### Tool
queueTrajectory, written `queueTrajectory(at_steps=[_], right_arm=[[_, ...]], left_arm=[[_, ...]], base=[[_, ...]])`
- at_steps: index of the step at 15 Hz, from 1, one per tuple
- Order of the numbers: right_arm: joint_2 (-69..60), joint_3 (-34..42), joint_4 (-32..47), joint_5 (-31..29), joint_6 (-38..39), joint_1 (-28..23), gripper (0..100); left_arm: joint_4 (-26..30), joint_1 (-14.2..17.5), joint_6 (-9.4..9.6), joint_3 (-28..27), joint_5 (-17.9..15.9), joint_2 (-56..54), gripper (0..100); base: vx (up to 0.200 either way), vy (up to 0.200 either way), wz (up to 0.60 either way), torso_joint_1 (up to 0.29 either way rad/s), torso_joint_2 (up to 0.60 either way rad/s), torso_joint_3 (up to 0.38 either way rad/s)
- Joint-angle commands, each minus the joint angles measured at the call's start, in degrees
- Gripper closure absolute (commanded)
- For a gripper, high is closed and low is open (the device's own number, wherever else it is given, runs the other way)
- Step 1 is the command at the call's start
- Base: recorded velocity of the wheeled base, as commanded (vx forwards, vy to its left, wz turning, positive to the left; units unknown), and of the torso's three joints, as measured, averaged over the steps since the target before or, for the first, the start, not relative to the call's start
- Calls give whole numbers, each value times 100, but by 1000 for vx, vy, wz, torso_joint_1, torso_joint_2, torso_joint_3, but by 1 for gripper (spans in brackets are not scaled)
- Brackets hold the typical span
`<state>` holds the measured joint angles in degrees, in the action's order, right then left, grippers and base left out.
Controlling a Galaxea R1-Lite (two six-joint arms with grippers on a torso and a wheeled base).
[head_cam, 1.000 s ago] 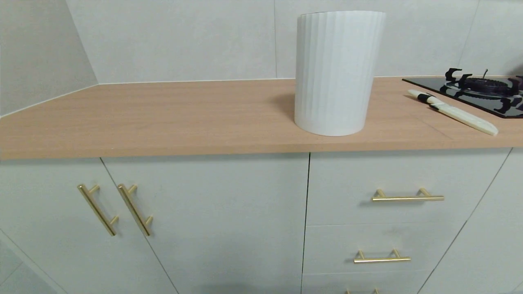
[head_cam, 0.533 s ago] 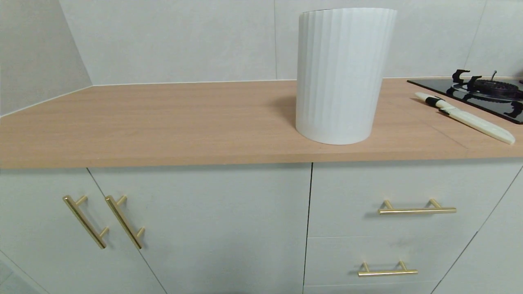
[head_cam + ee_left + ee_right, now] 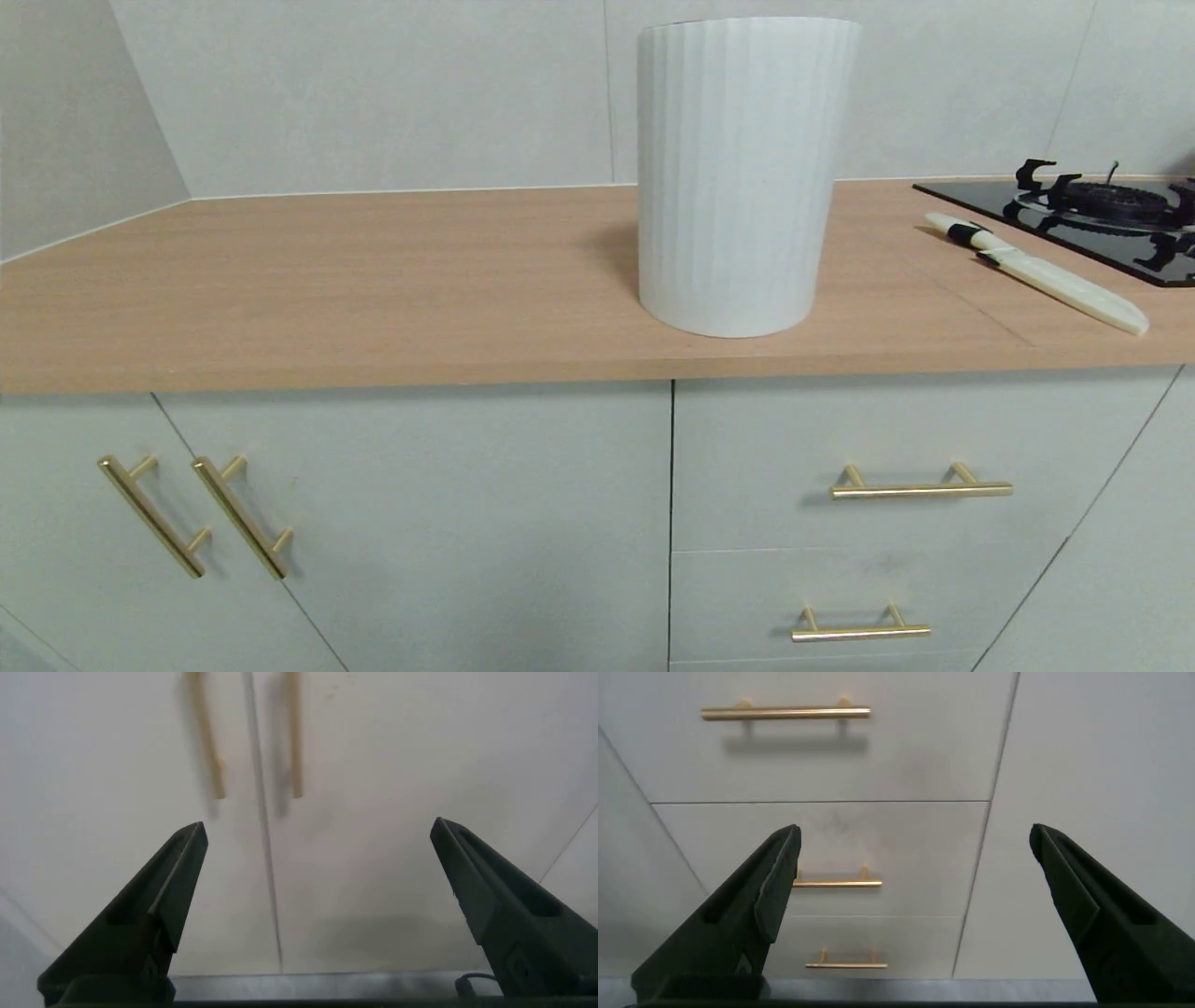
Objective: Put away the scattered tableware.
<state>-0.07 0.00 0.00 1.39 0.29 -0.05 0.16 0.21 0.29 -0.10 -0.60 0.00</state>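
Note:
A tall white ribbed container [image 3: 738,173] stands on the wooden countertop [image 3: 373,280], close to its front edge. A cream-coloured knife with a black band [image 3: 1032,271] lies flat to the container's right, beside the hob. My left gripper [image 3: 318,840] is open, facing the cabinet doors with nothing between its fingers. My right gripper [image 3: 915,840] is open too, facing the drawer fronts, holding nothing.
A black gas hob [image 3: 1102,210] sits at the far right of the counter. Below are two cabinet doors with gold handles [image 3: 196,518] and drawers with gold bar handles [image 3: 920,487]. Tiled walls close the back and left.
The head camera has shifted: the whole scene slid down, then left. The container and knife keep their places on the counter.

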Motion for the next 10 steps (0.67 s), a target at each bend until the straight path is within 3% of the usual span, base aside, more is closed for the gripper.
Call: queueTrajectory(at_steps=[1,5,10], right_arm=[[16,0,0,2,-3,-4,0],[7,0,0,2,-3,-4,0],[16,0,0,2,-3,-4,0]], left_arm=[[2,-3,-3,1,-2,9,0],[2,-3,-3,1,-2,9,0],[2,-3,-12,1,-2,9,0]], base=[[0,-200,0,-2,7,2],[0,-200,0,0,5,-1],[0,0,0,0,0,0]])
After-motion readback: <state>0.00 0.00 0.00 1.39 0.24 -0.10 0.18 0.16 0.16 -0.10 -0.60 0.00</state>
